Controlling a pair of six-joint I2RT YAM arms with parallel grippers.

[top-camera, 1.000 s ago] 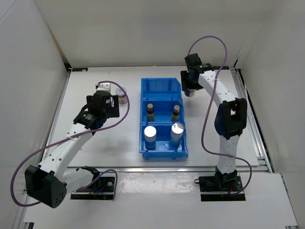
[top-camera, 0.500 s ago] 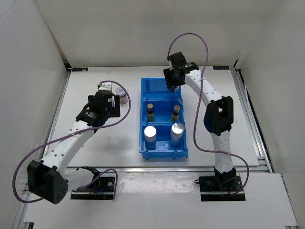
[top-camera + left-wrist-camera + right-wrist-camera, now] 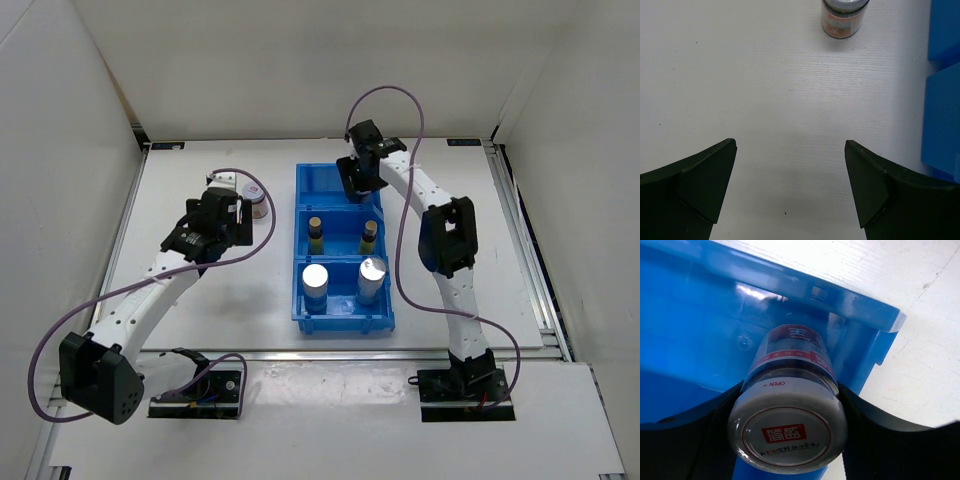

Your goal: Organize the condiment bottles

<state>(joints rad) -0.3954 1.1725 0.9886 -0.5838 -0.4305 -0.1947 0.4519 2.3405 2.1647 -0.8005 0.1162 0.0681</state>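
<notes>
Jar in my right jaws: a squat jar (image 3: 787, 432) with a red-marked grey lid, pinched on both flanks by my right gripper (image 3: 360, 178), whose fingers are closed only as far as its body lets them.
Where it sits: over the far compartment (image 3: 330, 185) of the blue bin (image 3: 685, 325), close to that compartment's right-hand corner. I cannot tell whether its base touches the floor.
Its axis: lid toward my wrist camera, base away toward the bin floor, so the long axis runs along my reach, near upright by my judgement.
Coming move: lowering along that axis and letting go. The corner wall beside the jar is what I would watch.
Left jaws: my left gripper (image 3: 790, 185) is spread wide with nothing in it.
Second jar (image 3: 842, 17): upright on the table (image 3: 765, 100), lid up, straight ahead of my left jaws and a little right of their centre line, well apart from them, left of the bin.
Nearer arm: the left one, clearly.
Already sorted: two dark bottles (image 3: 316, 233) in the middle compartment, two silver-topped cylinders (image 3: 315, 278) in the near one, all upright.
</notes>
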